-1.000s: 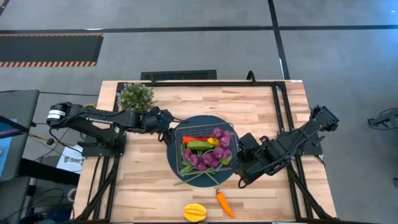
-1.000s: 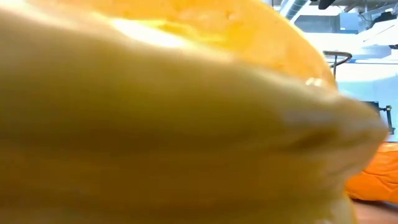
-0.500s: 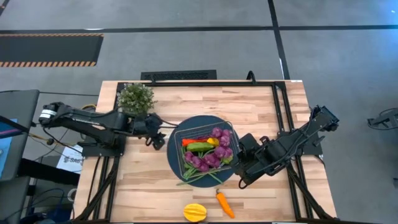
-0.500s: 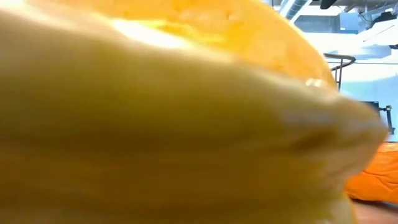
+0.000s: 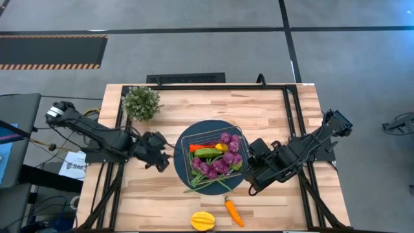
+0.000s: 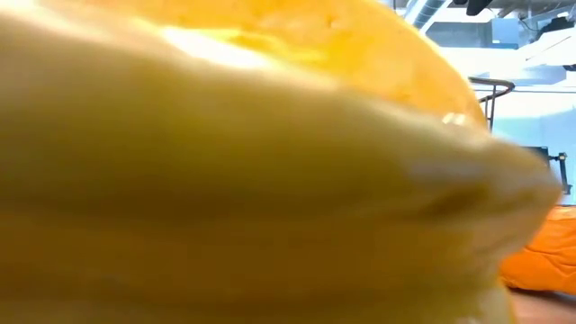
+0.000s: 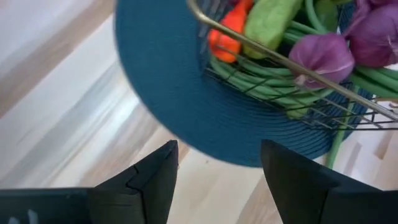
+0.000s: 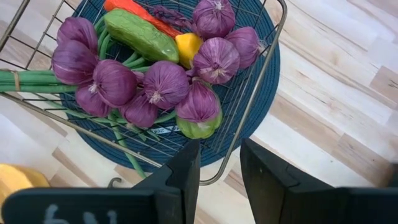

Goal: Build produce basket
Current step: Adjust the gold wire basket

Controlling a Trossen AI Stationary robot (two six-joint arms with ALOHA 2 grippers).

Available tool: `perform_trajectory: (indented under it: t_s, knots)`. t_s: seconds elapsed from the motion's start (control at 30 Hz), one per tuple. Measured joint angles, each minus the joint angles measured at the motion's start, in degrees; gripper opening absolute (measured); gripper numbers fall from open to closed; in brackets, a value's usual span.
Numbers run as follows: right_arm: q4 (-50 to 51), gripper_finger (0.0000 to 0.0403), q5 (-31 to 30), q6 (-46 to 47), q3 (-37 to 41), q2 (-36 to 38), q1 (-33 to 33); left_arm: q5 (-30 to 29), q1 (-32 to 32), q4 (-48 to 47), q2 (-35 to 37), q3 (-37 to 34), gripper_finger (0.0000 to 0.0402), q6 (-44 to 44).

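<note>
So the basket [image 5: 212, 155] sits on the blue mat [image 5: 184, 165], loaded with produce [image 8: 149, 81]. Left gripper [image 5: 162, 155] hangs just beside the mat, fingers spread, holding nothing. Right gripper [image 5: 249, 169] sits opposite, slightly parted, looks empty I think.

The left arm reaches in from the nine o'clock edge of the surface, elbow bent, its wrist angled toward three o'clock. The left gripper [image 5: 167, 159] hangs with its fingers [image 7: 152, 177] spread wide, holding nothing. The right arm stretches diagonally in from three o'clock, and the right gripper [image 5: 248, 183] has its fingers [image 8: 186, 168] partly apart, also holding nothing.
</note>
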State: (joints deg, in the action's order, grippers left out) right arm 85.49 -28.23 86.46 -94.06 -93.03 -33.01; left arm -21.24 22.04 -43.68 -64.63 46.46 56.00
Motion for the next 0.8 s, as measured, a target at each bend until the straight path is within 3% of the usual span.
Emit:
perform_trajectory:
  t_s: [0.33, 0.8]
  knots:
    - [0.2, 0.0134, 0.0, -0.1, 0.0, 0.0, 0.0, -1.5, -1.2, 11.1, -10.0, 0.0, 0.0215, -6.1]
    - [0.4, 0.0134, -0.1, 0.0, 0.0, 0.0, 0.0, -1.0, -9.8, 20.7, -10.5, 0.0, 0.0215, -15.3]
